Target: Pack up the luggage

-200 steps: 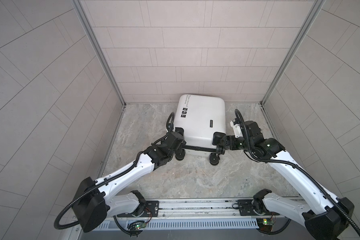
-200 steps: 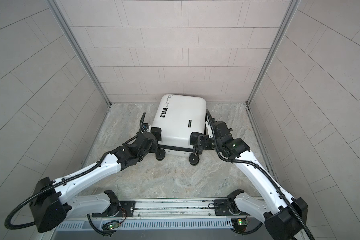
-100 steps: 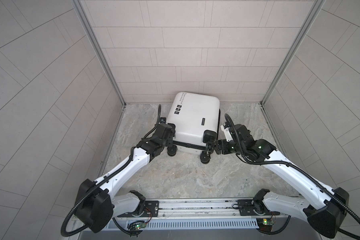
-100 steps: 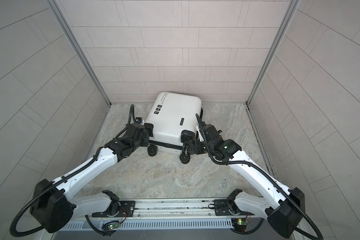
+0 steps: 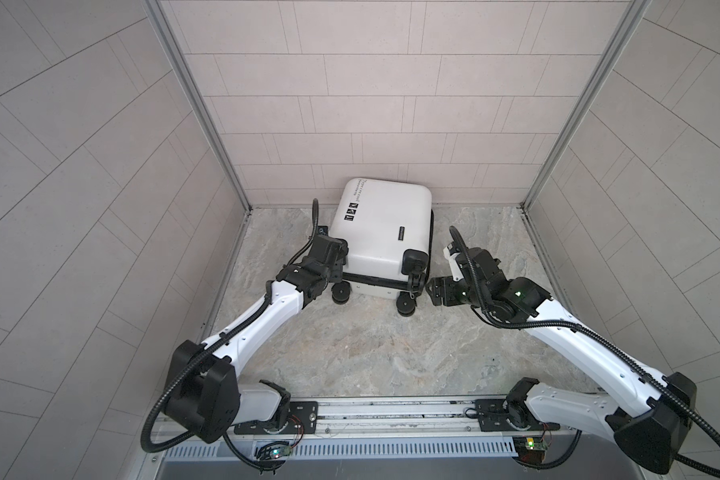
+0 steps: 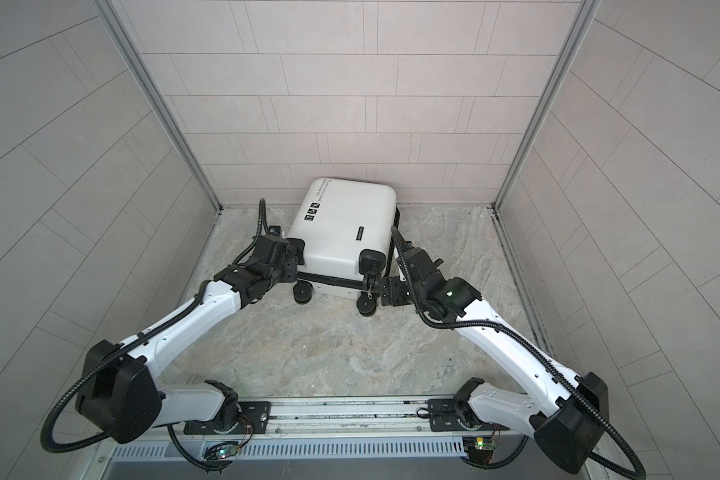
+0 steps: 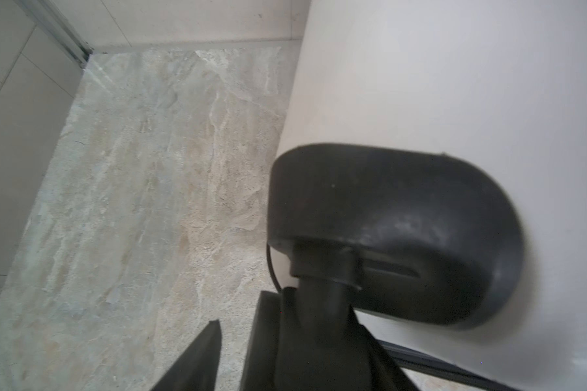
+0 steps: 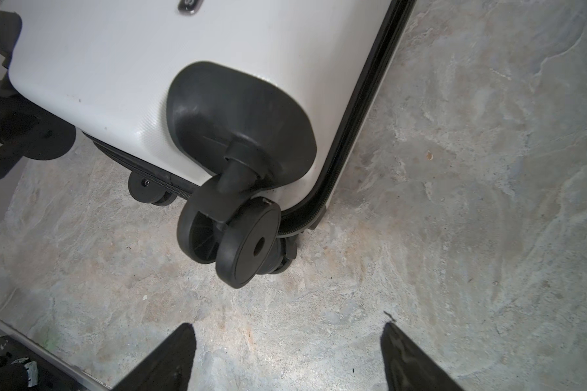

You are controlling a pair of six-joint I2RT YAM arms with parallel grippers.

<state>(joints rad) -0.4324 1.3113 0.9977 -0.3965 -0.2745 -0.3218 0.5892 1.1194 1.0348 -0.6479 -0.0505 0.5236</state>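
Observation:
The luggage point(image 5: 383, 232) point(image 6: 346, 224), a white hard-shell suitcase with a black zipper band point(image 8: 363, 118), lies flat and closed at the back wall in both top views, its wheels toward me. My left gripper point(image 5: 341, 268) point(image 6: 297, 259) point(image 7: 278, 338) is at the near-left corner, open around the caster under the black wheel housing point(image 7: 387, 220). One finger point(image 7: 204, 352) stands apart from the caster; the other is hidden behind it. My right gripper point(image 5: 431, 286) point(image 6: 385, 286) point(image 8: 288, 338) is open and empty, just short of the near-right wheel point(image 8: 248, 243).
Tiled walls point(image 5: 100, 208) close in the left, back and right of the marble floor point(image 5: 371, 353). The arms' metal base rail point(image 5: 391, 411) runs along the front edge. Bare floor lies between the luggage and the rail.
The luggage has slid left and back toward the wall, both arms moving with it. My left jaws have widened at the wheel. The right jaws stay open.

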